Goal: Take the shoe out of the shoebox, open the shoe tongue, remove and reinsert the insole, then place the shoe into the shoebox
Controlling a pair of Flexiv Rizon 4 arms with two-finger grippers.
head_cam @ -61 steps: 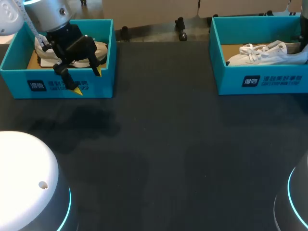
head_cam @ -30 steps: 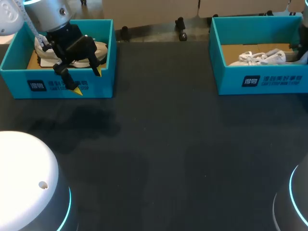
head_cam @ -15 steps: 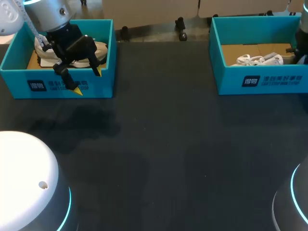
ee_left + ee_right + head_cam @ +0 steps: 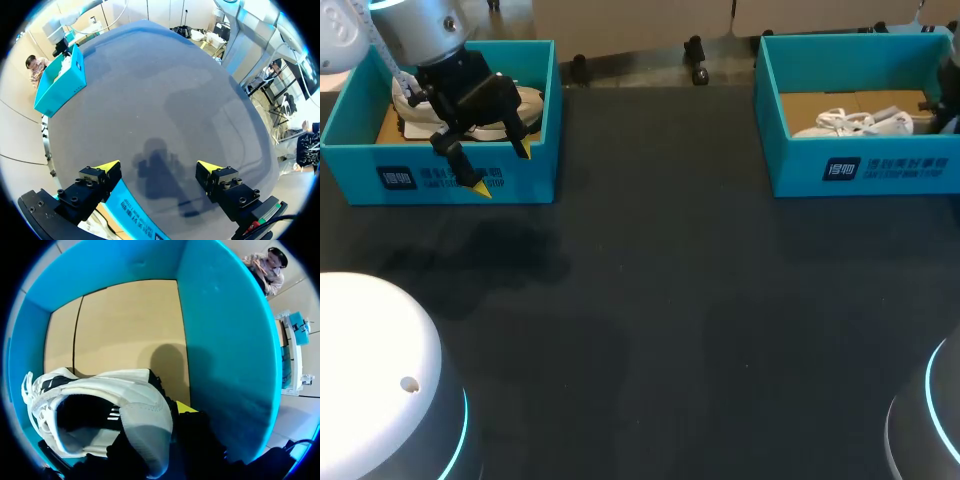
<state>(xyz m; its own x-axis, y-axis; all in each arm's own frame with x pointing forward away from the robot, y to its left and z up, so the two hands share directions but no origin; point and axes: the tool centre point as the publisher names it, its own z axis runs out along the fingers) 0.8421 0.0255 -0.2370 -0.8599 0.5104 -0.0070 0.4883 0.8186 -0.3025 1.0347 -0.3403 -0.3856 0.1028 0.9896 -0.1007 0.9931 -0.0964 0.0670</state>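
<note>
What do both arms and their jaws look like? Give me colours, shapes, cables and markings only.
The left arm has a rounded silver-grey wrist, a white cable, and black angular bolted blocks. Its jaws end in pointed bright yellow tips. The right arm shows only black housing and one yellow tip. A white dome and a grey dome near the camera carry cyan light rings.

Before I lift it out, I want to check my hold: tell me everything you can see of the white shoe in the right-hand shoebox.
The white shoe is a lace-up sneaker with a smooth, leather-like upper, loose white laces, black stripes on its side and a dark inside. It sits in the teal shoebox over the brown cardboard floor, toe pointing away from the right gripper, which meets its padded heel collar. Whether the sole rests flat is hidden.
</note>
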